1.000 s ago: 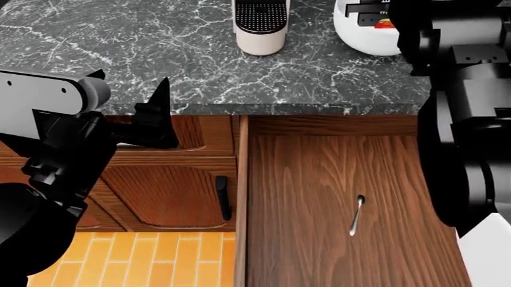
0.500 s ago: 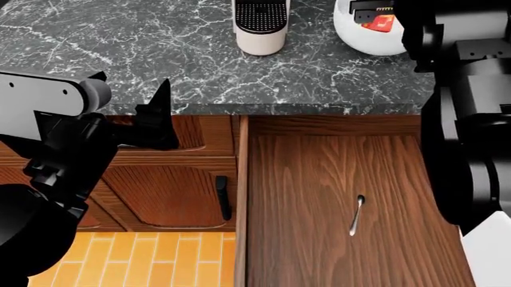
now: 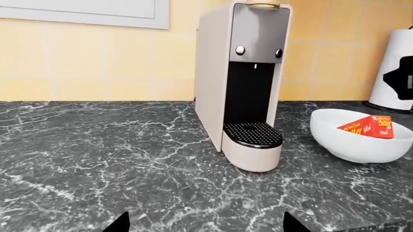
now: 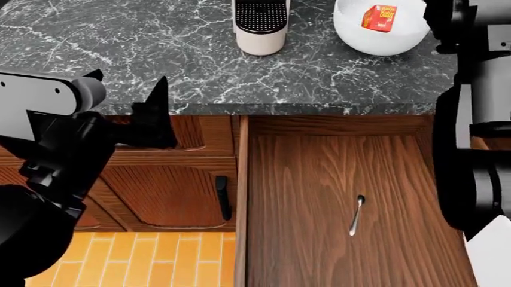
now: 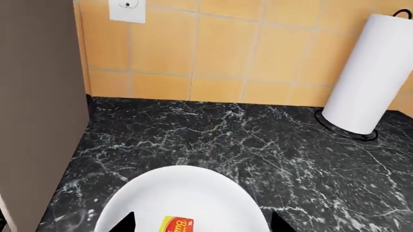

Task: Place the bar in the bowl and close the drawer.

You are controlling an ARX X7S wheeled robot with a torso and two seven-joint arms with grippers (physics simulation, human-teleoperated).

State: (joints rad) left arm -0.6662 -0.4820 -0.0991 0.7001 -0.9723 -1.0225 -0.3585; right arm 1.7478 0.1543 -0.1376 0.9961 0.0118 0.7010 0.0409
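Observation:
The bar point(image 4: 380, 17), in a red and yellow wrapper, lies inside the white bowl point(image 4: 351, 33) on the dark marble counter. It also shows in the left wrist view point(image 3: 368, 128) and the right wrist view point(image 5: 177, 225). My right gripper point(image 5: 201, 223) is open and empty, with its fingertips on either side above the bowl point(image 5: 187, 193). My left gripper point(image 4: 128, 84) is open and empty at the counter's front edge, left of the drawer. The reddish-brown drawer point(image 4: 312, 179) stands pulled out below the counter; its front panel is out of view.
A coffee machine point(image 4: 259, 27) stands just left of the bowl point(image 3: 348, 147). A white paper-towel roll point(image 5: 361, 72) stands at the tiled back wall. A spoon point(image 4: 356, 215) lies in the drawer. A cabinet door with a dark handle point(image 4: 222, 197) is left of the drawer. My right arm point(image 4: 479, 119) fills the right edge.
My right gripper has let go of the bar and drawn back to the right, off the bowl. The bar now lies uncovered in the bowl. The left arm has not moved.

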